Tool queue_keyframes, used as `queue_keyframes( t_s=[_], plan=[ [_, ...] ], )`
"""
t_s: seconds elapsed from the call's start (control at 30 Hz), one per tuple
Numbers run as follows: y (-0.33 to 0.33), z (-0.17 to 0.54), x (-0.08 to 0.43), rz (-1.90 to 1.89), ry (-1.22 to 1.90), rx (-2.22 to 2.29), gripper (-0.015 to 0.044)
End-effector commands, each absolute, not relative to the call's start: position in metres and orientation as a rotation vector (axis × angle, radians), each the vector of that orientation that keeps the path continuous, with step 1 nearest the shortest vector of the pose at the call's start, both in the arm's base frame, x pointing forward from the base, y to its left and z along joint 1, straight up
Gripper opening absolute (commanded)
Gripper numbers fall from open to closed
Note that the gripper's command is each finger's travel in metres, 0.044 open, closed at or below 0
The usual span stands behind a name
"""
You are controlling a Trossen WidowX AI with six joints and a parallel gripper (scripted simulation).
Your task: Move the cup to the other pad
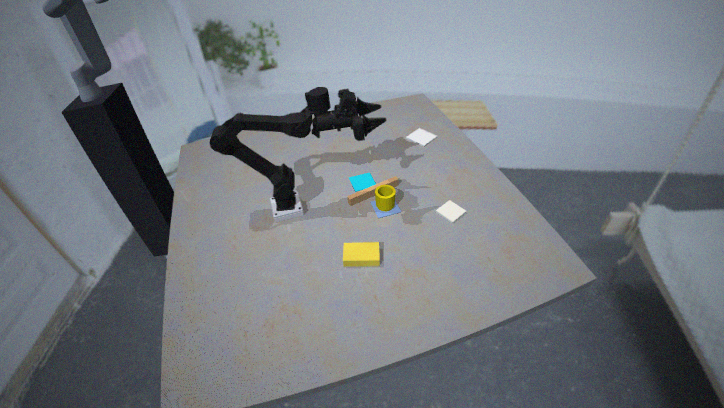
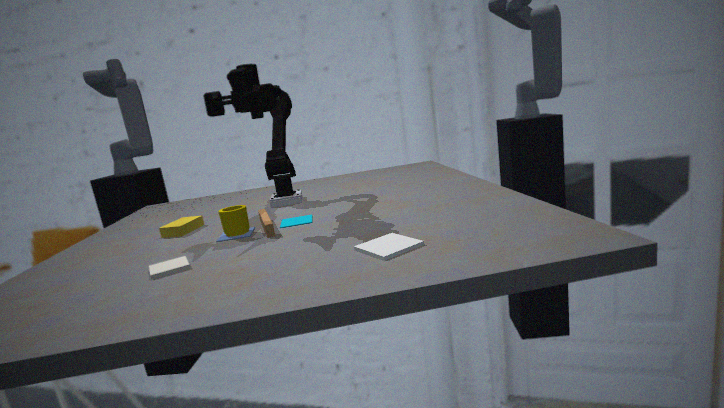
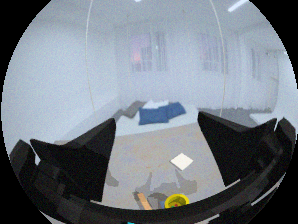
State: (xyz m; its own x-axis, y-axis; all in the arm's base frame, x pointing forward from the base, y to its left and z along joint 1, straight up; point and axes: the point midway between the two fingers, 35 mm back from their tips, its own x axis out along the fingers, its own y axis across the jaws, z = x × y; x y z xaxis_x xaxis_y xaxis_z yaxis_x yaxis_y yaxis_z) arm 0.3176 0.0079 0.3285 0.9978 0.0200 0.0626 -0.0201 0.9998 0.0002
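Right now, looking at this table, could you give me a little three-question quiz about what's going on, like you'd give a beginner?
1. True or false: the fingers are closed around the yellow cup.
2. What does the cup stand on? A) cyan pad B) blue pad C) yellow block
3. What lies between the two pads?

Key: 1. False; they are open, raised above the table. 2. B. 3. A wooden bar.

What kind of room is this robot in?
Probably a bedroom. A black robot arm is bolted to a bare table, grey arms on black pedestals stand around it, and a potted plant sits behind.
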Motion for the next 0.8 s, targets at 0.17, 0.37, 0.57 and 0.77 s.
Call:
queue_keyframes(
  t_s=[0.17,0.37,0.57,0.77],
  plan=[
    [-0.002,0.272,0.355,0.041,0.312,-0.318,0.0243],
    [-0.018,0.196,0.370,0.254,0.779,-0.679,0.0167],
    [-0.030,0.138,0.352,0.646,1.152,-0.912,0.0167],
    [-0.032,0.116,0.325,0.941,1.312,-0.977,0.0167]
  ],
)
